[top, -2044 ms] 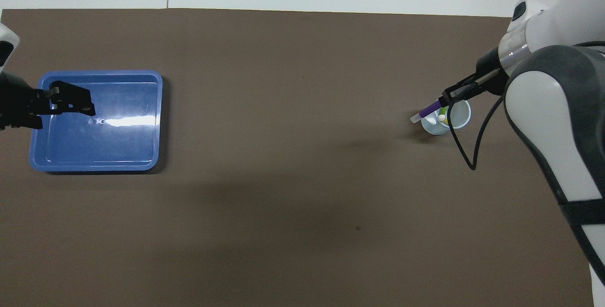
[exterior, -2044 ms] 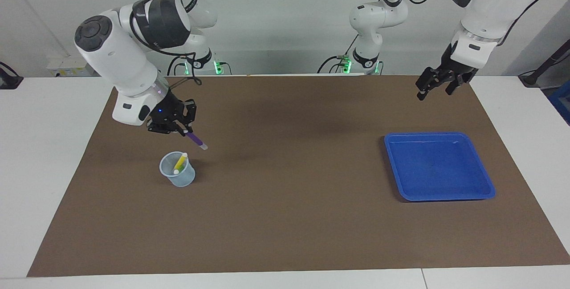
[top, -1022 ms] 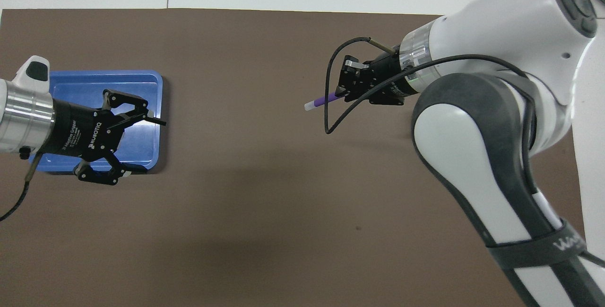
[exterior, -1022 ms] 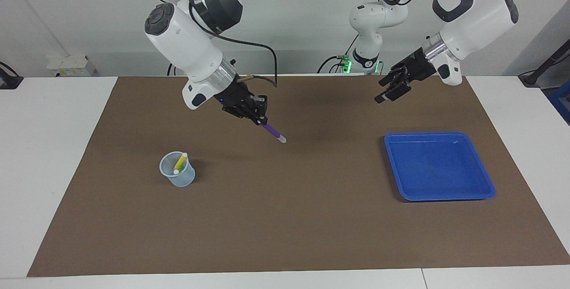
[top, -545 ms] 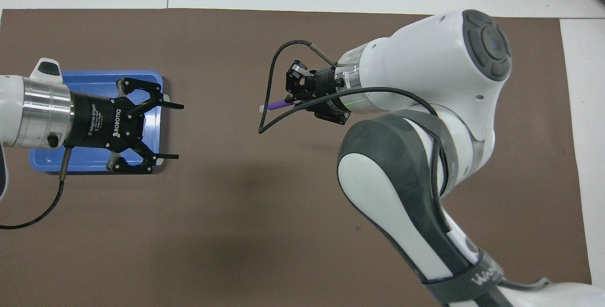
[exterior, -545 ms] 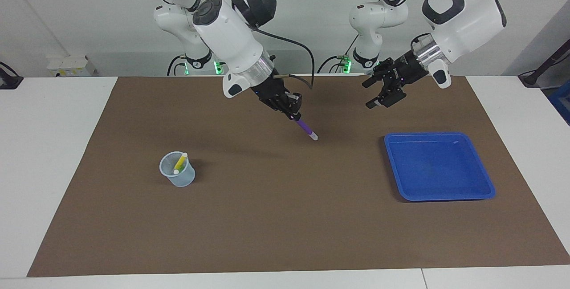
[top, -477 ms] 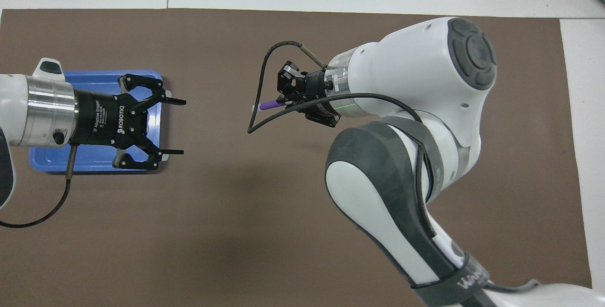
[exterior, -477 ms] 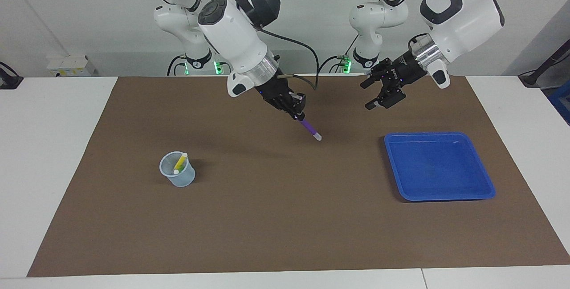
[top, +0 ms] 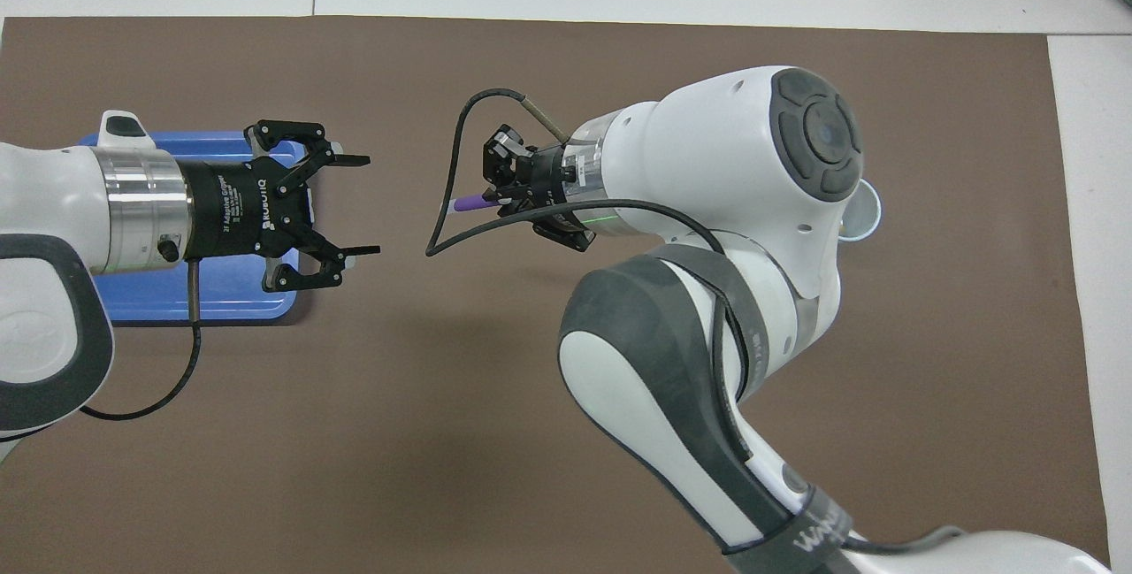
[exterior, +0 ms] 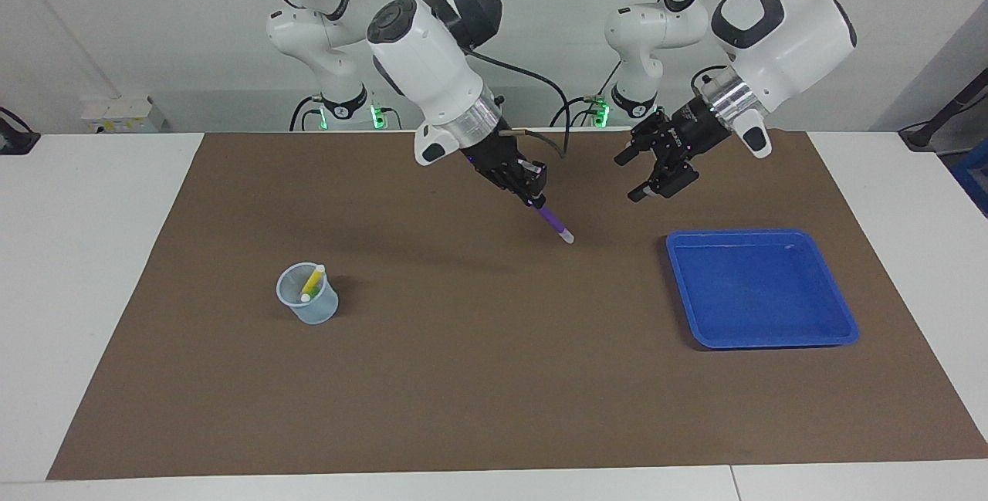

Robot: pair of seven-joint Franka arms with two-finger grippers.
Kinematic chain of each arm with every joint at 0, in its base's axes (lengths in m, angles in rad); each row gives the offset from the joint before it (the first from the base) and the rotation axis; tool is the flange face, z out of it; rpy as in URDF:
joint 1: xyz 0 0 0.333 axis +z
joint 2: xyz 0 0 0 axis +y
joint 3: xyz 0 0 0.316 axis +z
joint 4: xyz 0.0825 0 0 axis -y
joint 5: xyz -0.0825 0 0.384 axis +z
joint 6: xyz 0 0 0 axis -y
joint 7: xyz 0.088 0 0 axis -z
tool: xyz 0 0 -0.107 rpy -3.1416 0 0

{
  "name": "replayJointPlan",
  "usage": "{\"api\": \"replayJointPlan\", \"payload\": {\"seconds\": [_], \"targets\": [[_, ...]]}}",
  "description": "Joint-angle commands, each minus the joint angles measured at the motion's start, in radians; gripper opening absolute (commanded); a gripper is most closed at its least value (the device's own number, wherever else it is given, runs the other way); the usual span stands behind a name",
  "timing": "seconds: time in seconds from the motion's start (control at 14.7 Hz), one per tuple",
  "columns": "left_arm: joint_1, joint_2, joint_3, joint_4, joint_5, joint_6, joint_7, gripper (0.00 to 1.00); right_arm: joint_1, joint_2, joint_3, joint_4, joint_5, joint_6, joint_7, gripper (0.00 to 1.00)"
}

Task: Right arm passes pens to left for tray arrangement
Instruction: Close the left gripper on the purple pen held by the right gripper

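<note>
I see a white table (exterior: 93, 254) with a brown mat (exterior: 463, 377) spread over most of its top. A pale, plain wall (exterior: 139, 15) rises at the robots' end, evenly lit. A small white box (exterior: 123, 115) sits at the wall's foot.

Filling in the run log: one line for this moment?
right gripper: shut on purple pen | left gripper: open, apart | tray: bare

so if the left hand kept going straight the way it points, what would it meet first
Most likely the purple pen held out by the right hand. The left hand, open, points across at its white tip with only air between, though depth is hard to judge.
</note>
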Motion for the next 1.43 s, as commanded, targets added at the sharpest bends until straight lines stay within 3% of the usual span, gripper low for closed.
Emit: {"api": "replayJointPlan", "payload": {"seconds": [0.0, 0.2, 0.41, 0.68, 1.36], "targets": [[-0.058, -0.018, 0.011, -0.062, -0.026, 0.092, -0.010, 0.88, 0.008, 0.007, 0.002, -0.008, 0.022, 0.035, 0.048, 0.00], [-0.112, -0.024, 0.012, -0.126, -0.025, 0.188, -0.007, 0.88, 0.032, 0.006, 0.000, -0.008, 0.020, 0.034, 0.107, 0.00], [-0.125, -0.015, 0.012, -0.131, -0.025, 0.197, -0.004, 0.86, 0.043, 0.004, 0.000, -0.008, 0.014, 0.021, 0.150, 0.00], [-0.125, -0.009, 0.012, -0.131, -0.025, 0.229, -0.003, 0.72, 0.059, 0.000, 0.000, -0.008, 0.014, 0.000, 0.158, 0.00], [-0.128, -0.006, 0.012, -0.177, -0.025, 0.246, 0.004, 0.72, 0.059, -0.008, 0.000, 0.008, 0.014, -0.078, 0.187, 0.00]]}}
